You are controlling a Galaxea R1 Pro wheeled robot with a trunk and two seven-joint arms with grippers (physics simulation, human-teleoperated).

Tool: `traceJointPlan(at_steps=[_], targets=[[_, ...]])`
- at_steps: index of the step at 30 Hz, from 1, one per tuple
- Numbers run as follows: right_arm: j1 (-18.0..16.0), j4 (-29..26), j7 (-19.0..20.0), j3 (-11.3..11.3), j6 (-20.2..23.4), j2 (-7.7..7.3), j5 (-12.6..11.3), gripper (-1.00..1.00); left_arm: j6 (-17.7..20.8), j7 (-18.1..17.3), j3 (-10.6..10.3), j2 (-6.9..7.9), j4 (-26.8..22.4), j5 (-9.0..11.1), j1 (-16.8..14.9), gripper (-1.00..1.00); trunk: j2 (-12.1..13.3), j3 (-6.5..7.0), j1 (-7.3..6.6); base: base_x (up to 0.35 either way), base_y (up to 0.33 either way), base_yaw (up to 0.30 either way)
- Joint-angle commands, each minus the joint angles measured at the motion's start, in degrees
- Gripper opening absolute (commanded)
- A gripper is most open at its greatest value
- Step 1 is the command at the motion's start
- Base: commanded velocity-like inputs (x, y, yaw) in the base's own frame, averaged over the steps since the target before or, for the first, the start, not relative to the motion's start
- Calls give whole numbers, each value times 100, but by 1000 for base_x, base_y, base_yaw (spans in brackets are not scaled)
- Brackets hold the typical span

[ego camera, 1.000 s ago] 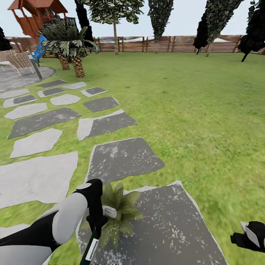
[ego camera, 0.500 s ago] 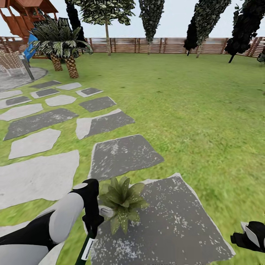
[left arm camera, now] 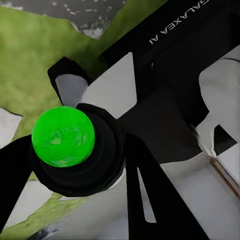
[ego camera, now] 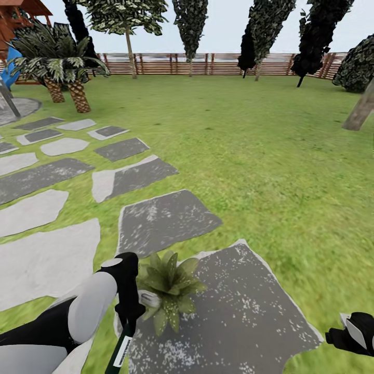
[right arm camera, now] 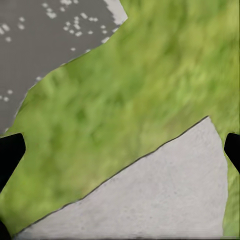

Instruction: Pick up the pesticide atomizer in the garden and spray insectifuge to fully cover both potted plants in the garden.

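since the earlier frames the whole head view has swung to the right: the palms (ego camera: 62, 78) and the playhouse now sit at the far left edge, and a dark bush (ego camera: 358, 65) and a slanted trunk (ego camera: 358, 111) have entered at the right. this is camera motion, not movement of the things.

the left gripper (ego camera: 131, 311) is closed on the pesticide atomizer (ego camera: 120, 353), whose dark-green body and white label hang below the fingers. the bottle's head is not clear in the left wrist view; the green dome (left arm camera: 63, 136) there is probably its top or nozzle, though this cannot be confirmed. one potted plant (ego camera: 169, 291) stands on a dark stone slab (ego camera: 244, 311), just beside the left gripper, nearly touching it. the right gripper (ego camera: 350, 335) hangs idle, well apart, its fingertips spread wide over lawn (right arm camera: 150, 90) and a pale slab (right arm camera: 165, 195), empty.

step in hand, as judged: pickup is done and spraying of this plant is under way or about to begin. the next move calls for aiming the nozzle at the rosette and covering all its leaves, then finding the second plant.
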Motion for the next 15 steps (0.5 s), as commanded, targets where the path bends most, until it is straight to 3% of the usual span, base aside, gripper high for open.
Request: traceJointPlan(at_steps=[1,7,15], targets=[[-9,10,10,25,8,-2,-57,100,60,-47,34,-3,-7,-60,-1,-100,-2,-4,-1,21,305,-14],[-9,11,10,21,8,-2,-64,100,61,-47,36,-3,-8,-60,-1,-100,-2,-4,-1,3,313,-10],[-9,9,11,27,8,-2,-63,100,61,-47,38,-2,-14,-60,-1,-100,-2,-4,-1,0,315,-245]])
